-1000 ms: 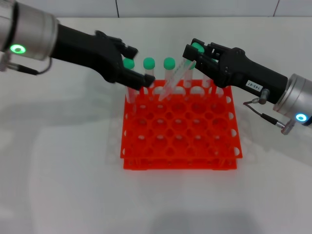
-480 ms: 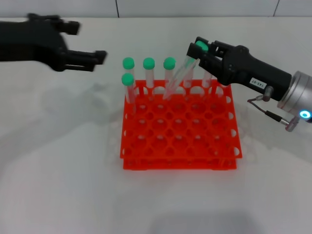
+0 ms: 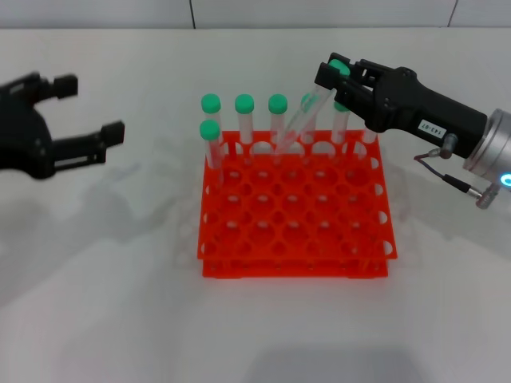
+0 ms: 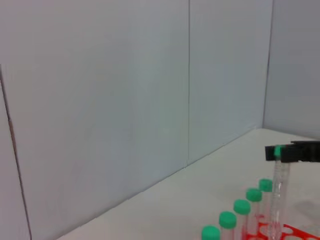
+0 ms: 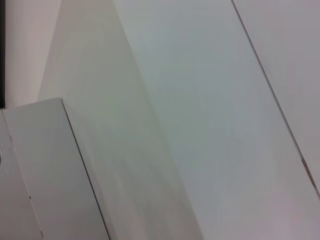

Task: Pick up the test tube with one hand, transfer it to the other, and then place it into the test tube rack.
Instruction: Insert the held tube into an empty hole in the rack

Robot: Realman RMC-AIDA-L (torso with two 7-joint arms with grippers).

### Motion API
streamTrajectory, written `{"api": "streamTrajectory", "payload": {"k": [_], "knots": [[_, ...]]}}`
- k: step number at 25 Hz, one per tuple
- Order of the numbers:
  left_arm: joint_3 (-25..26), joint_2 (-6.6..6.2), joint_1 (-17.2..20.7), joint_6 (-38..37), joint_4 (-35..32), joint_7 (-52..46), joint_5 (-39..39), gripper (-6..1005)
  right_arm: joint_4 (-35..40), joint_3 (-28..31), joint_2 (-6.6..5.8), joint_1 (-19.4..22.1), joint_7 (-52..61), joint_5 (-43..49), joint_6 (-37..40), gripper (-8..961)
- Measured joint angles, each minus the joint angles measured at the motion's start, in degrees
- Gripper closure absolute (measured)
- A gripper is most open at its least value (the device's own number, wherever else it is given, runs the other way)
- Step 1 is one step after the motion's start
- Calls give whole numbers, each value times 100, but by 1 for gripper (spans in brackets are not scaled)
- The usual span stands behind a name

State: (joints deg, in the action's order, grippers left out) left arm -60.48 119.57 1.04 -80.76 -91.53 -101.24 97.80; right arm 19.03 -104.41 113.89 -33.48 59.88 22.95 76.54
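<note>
The test tube [image 3: 303, 120] leans tilted over the back row of the orange-red rack [image 3: 295, 267], its lower end at a back-row hole. My right gripper [image 3: 338, 73], black with a white label, is shut on the tube's green-capped top. It also shows in the left wrist view [image 4: 294, 152], holding the tube [image 4: 280, 192]. My left gripper [image 3: 88, 112] is open and empty, well to the left of the rack above the table. The right wrist view shows only a wall.
Several other green-capped tubes [image 3: 243, 104] stand upright along the rack's back row, and one [image 3: 209, 131] stands in the second row at the left. Their caps show in the left wrist view [image 4: 242, 206]. The white table [image 3: 120, 287] surrounds the rack.
My left gripper has pulled away from the rack's back left to the far left, open and empty. My right gripper has shifted slightly right and back with the tube.
</note>
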Motion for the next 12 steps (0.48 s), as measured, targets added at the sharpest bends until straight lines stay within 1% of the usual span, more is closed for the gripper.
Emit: {"api": "streamTrajectory", "payload": {"k": [3,6,12], "knots": [[26,0,129,-7,662,581,-358,122,7,0,-33,-1,25,5,19,701],[160,-2,199,-9,1189,950,-535,122,12,-1,-54,-2,44,9,32,701],[424,-25,231,-132,1954,1343,-500,124,22,-1,-76,-4,49,9,37,701]]}}
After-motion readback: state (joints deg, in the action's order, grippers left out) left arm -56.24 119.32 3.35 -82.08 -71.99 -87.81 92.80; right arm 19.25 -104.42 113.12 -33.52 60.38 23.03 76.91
